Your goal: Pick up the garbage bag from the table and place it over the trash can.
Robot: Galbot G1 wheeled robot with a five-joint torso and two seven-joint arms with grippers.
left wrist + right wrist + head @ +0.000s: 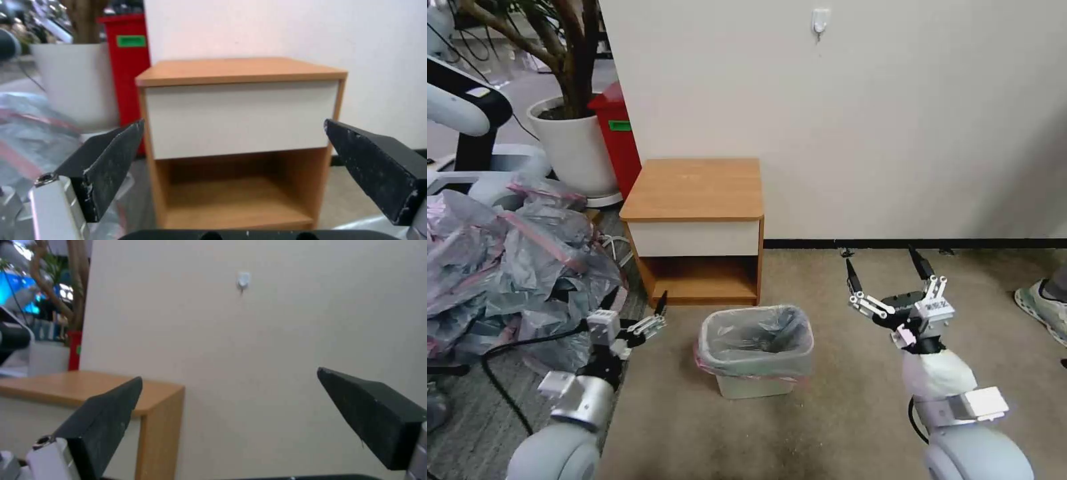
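Head view, garbage bag (pixel 756 337): a thin grey bag with a pink band, draped over the rim of the trash can and lining its inside.
Trash can (pixel 757 383): small and cream-white, standing on the carpet just in front of the table.
Table (pixel 697 189): a low wooden cabinet against the wall, with a bare top, a white drawer front and an open shelf below.
Left gripper (pixel 644 317): low on the left, beside the trash can, apart from it; the left wrist view shows its fingers (pixel 109 160) spread wide, holding nothing.
Right gripper (pixel 887 275): raised on the right of the trash can, fingers spread, holding nothing.
Heap of bags (pixel 500 260): grey and pink, piled on the floor at far left.
Behind the heap: a white plant pot (pixel 574 147) and a red bin (pixel 620 137) beside the table.
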